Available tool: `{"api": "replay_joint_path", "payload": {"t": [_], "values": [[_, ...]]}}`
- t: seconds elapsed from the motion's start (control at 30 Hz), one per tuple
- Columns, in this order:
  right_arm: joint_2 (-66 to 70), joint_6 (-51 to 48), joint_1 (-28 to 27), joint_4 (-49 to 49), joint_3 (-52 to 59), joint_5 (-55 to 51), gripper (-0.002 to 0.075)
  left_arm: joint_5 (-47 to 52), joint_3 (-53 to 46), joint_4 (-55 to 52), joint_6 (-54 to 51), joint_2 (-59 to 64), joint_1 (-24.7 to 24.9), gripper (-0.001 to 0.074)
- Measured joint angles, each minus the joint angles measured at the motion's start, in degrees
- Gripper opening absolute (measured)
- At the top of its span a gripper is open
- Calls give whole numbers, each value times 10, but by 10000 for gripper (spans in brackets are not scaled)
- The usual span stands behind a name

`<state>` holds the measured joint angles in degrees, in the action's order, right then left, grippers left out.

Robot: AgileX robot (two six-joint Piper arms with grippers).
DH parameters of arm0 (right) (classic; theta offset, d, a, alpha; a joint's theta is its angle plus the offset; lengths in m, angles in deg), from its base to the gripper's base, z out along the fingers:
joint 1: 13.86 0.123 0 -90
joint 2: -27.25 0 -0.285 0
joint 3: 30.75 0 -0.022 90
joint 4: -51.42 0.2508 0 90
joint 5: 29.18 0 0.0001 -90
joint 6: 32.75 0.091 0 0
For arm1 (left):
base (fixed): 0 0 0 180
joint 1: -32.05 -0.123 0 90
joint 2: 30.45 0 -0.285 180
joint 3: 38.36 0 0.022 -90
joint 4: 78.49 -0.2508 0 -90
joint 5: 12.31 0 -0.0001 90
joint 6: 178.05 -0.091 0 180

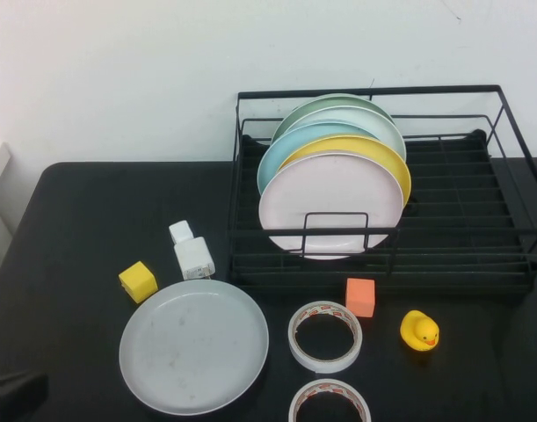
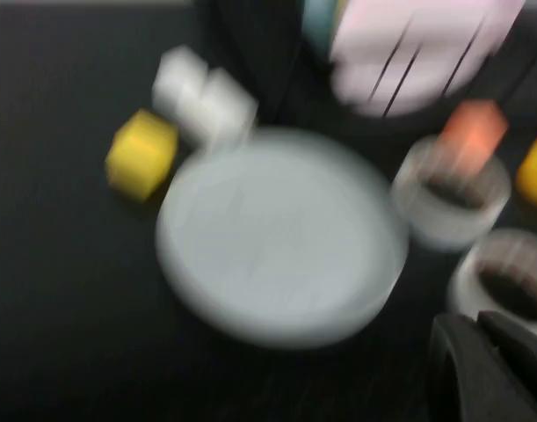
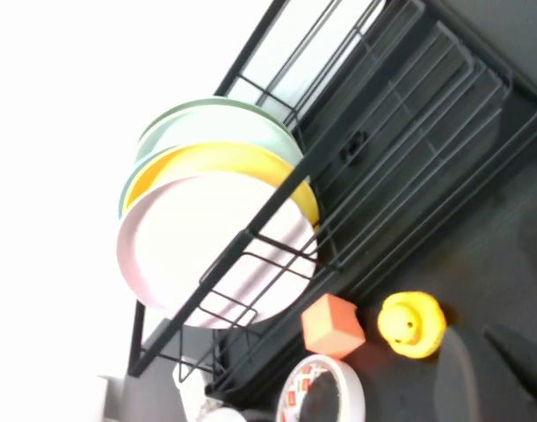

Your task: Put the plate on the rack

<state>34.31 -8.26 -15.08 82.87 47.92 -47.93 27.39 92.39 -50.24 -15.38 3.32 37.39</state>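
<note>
Left gripper (image 2: 488, 369) shows as a dark shape at the near-left table corner in the high view; cannot tell if its fingers are apart or together. Plate (image 1: 194, 346) lies flat on the black table (image 1: 75, 229), just ahead and to the right of that gripper, untouched. Beyond the plate: yellow cube (image 1: 138, 281) and white adapter (image 1: 191, 251); two tape rolls (image 1: 325, 336) to its right, with orange cube (image 1: 360, 297) and rubber duck (image 1: 420, 331) further right. Rack (image 1: 461, 220) stands past the plate, well apart from the left gripper, holding upright pink plate (image 1: 330, 204), yellow, blue and green plates. Right gripper (image 3: 514, 352) only dark blurs near the duck; it is shut, holding nothing.
</note>
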Motion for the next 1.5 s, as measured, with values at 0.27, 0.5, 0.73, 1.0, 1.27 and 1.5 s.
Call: {"api": "replay_joint_path", "payload": {"t": [0.27,0.5,0.73,1.0,1.27,1.5], "values": [[0,-2,0,3,1,21,-2,129,133,-99,38,231,19,-2],[0,-63,0,4,1,5,-2,64,156,-90,6,349,58,-2],[0,-71,0,8,1,-7,-2,5,156,-72,29,418,58,-2],[0,-82,0,15,1,-21,-2,40,182,-129,84,476,58,4],[0,-103,0,15,1,-21,-2,63,227,-195,198,583,58,259],[0,-140,0,26,1,-21,-2,31,249,-196,257,704,58,392]]}}
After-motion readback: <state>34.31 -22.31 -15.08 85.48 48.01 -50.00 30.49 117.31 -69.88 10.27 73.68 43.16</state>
